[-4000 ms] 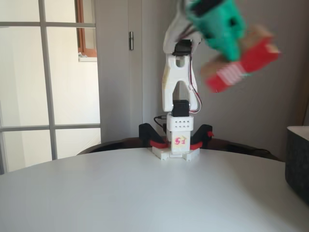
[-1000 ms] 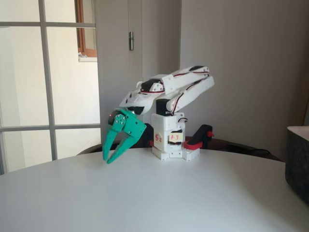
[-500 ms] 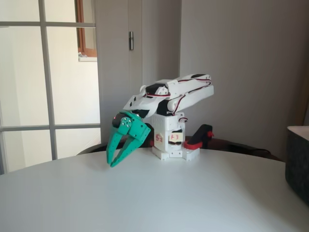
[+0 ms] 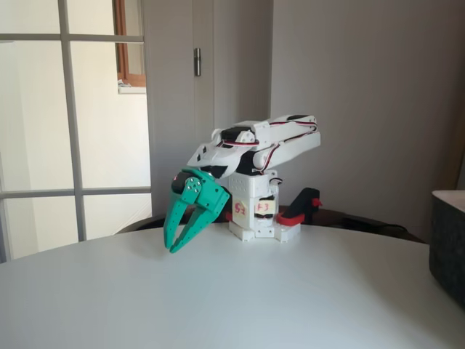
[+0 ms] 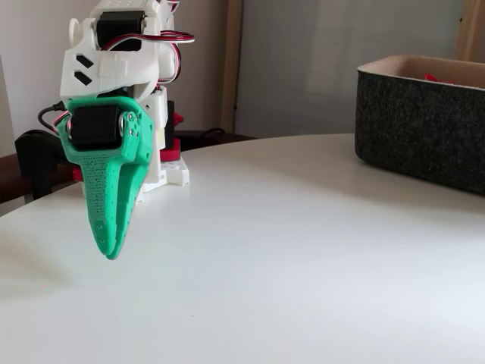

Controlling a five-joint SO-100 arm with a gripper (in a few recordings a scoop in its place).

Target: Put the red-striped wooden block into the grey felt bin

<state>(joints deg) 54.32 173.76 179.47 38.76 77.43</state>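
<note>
My green gripper (image 4: 171, 248) hangs low over the table at the left of the white arm, pointing down. Its fingers stand a little apart, the tips close together, with nothing between them. Seen side-on in the other fixed view, the gripper (image 5: 111, 252) points at the table near the left edge. The grey felt bin (image 5: 424, 129) stands at the far right, and its dark wall also shows at the right edge (image 4: 447, 240). A small red patch (image 5: 433, 76) peeks over the rim inside the bin. The rest of the red-striped wooden block is hidden.
The arm's white base (image 4: 256, 218) is clamped at the table's far edge with black and red clamps (image 4: 304, 203). The round white table (image 4: 240, 298) lies between the gripper and the bin.
Four seconds ago the gripper was high at the upper right, shut on the block. Now the arm is folded down at the left, empty. Over the last second it drifted slightly right and down.
</note>
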